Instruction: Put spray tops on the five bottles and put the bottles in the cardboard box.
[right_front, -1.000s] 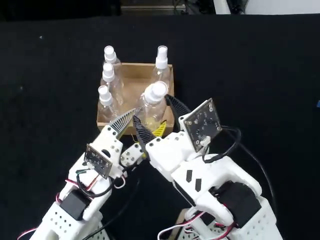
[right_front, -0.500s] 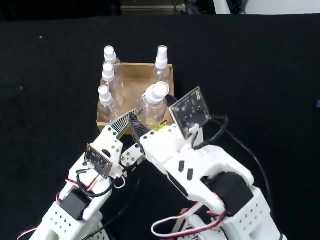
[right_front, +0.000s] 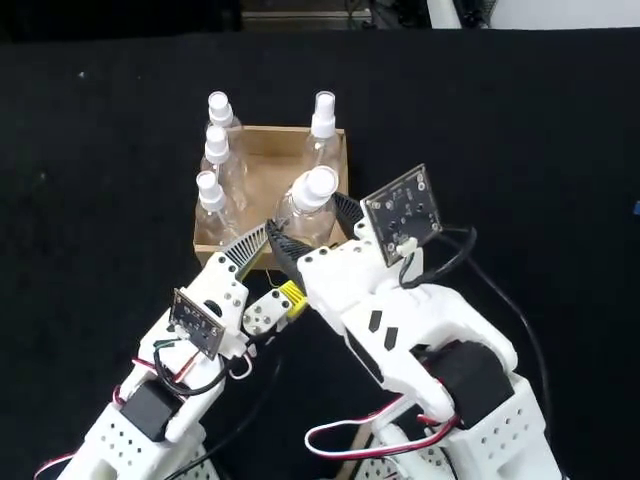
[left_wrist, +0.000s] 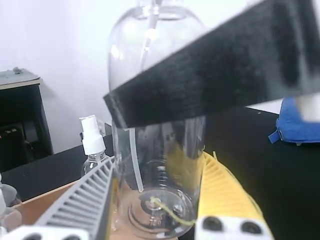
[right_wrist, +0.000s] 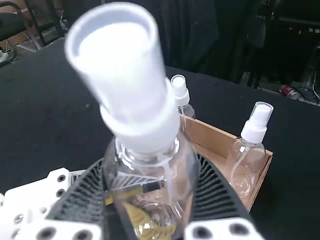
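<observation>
- Cardboard box (right_front: 275, 160): just beyond both sets of fingers; four capped bottles (right_front: 216, 150) stand inside.
- Fifth bottle (right_wrist: 150, 170): clamped between right fingers (right_wrist: 217, 185); left fingers (left_wrist: 80, 205) pinch its base.
- Spray top (right_wrist: 125, 70): above the fingers. Risk: opposed pulls could tip the bottle onto its neighbours.

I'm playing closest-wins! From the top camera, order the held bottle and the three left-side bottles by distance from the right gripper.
From the right gripper:
1. Held bottle, between its fingers.
2. Front-left bottle, box's near corner.
3. Middle-left bottle, along the left wall.
4. Back-left bottle, far corner.
</observation>
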